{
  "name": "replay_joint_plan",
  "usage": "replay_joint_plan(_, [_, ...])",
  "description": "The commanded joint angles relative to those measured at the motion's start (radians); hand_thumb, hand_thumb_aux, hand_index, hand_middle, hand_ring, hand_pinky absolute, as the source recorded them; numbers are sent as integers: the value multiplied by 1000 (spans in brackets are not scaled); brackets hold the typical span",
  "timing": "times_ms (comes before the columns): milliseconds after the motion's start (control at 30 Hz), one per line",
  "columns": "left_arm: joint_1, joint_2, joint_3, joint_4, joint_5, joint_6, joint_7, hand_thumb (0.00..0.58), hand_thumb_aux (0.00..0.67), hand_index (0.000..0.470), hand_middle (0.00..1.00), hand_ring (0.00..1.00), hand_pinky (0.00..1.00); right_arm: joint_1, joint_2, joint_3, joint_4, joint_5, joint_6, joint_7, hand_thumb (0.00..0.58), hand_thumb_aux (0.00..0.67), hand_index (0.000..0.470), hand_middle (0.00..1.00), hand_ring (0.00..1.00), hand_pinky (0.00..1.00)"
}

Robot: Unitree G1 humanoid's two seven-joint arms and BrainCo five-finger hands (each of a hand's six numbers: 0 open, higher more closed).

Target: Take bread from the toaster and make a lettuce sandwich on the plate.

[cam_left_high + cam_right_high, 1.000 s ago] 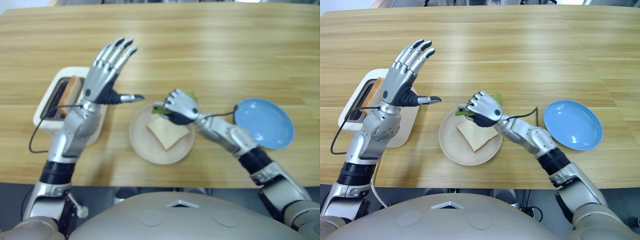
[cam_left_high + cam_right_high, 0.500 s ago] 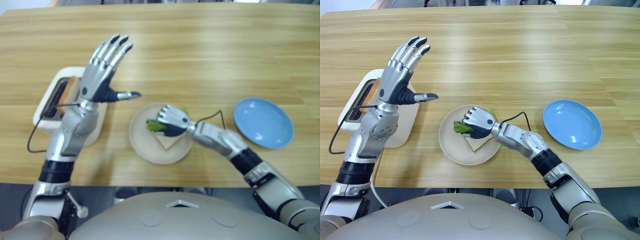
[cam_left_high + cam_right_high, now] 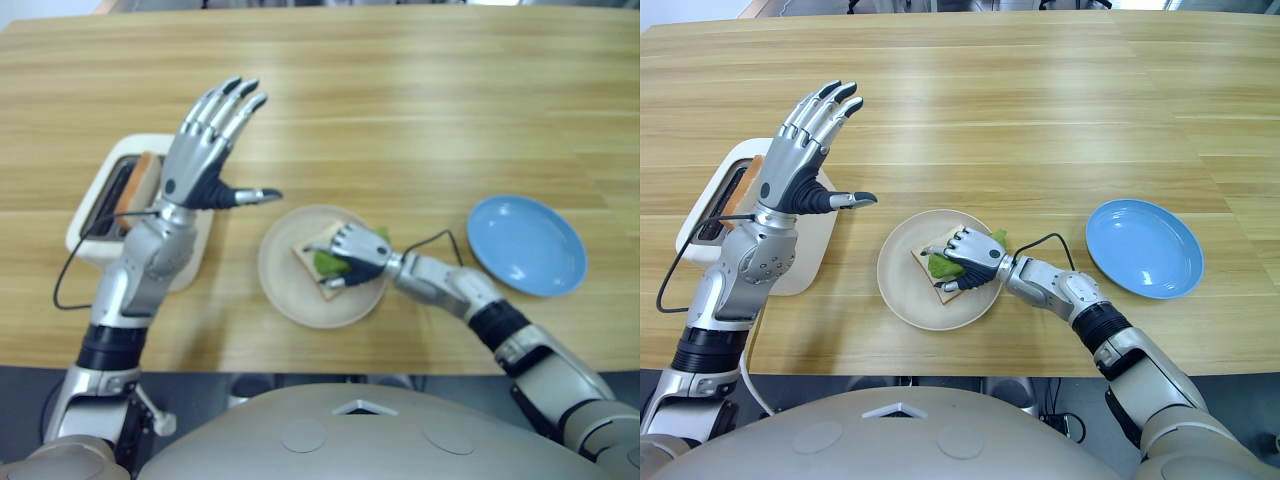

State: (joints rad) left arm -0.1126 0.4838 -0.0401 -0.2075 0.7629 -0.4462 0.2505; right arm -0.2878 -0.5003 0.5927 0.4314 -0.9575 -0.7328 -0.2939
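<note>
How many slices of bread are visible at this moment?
2. One bread slice lies on the beige plate, under the lettuce at the right robot hand; the other slice stands in the toaster at the left. More could be hidden inside it.

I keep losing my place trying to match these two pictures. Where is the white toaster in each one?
Left eye view: the toaster stands at the left side, about mid-height, a little in from the border.
Right eye view: the toaster is again at the left, mid-height, closer to the border.
Shared landmark: the beige plate to its right, near the centre.
</note>
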Motion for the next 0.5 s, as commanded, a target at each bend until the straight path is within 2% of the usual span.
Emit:
replay_joint_plan(33, [-1,-1,-8,-4,1,-4,-12,0,0,0,0,0,0,16,-5,-14,-82,25,-10,14,398,294,202,1000,1000,1000])
replay_joint_plan(100, [-4,-1,-11,-2,2,-4,-13,0,0,0,0,0,0,25,-3,-22,-131,29,-6,14,392,289,198,1000,1000,1000])
replay_joint_plan(167, [-5,-4,-17,-1,4,-4,-15,0,0,0,0,0,0,32,2,-30,-178,24,2,4,346,244,168,1000,1000,1000])
replay_joint_plan(200, [-5,-5,-19,-2,6,-4,-15,0,0,0,0,0,0,34,5,-34,-199,21,6,-2,227,147,101,1000,1000,1000])
replay_joint_plan(267, [-6,-7,-22,-3,8,-4,-17,0,0,0,0,0,0,39,12,-41,-238,11,13,-17,53,32,22,961,961,961])
replay_joint_plan(300, [-8,-8,-24,-1,9,-5,-17,0,0,0,0,0,0,42,16,-44,-257,3,17,-28,53,32,22,961,961,961])
replay_joint_plan(333, [-9,-8,-26,0,9,-5,-17,0,0,0,0,0,0,44,21,-47,-273,-6,22,-39,0,0,0,929,929,929])
replay_joint_plan(400, [-11,-9,-28,1,10,-4,-17,0,0,0,0,0,0,45,33,-47,-284,-20,31,-52,0,0,0,816,816,816])
replay_joint_plan(433, [-12,-10,-30,0,11,-3,-17,0,0,0,0,0,0,45,37,-44,-280,-25,33,-55,0,0,0,816,816,816])
replay_joint_plan(467, [-13,-11,-31,0,12,-2,-17,0,0,0,0,0,0,42,42,-38,-266,-30,36,-56,0,0,0,616,616,616])
replay_joint_plan(500, [-13,-12,-33,-1,12,-1,-18,0,0,0,0,0,0,40,44,-32,-249,-36,39,-53,0,0,0,59,59,59])
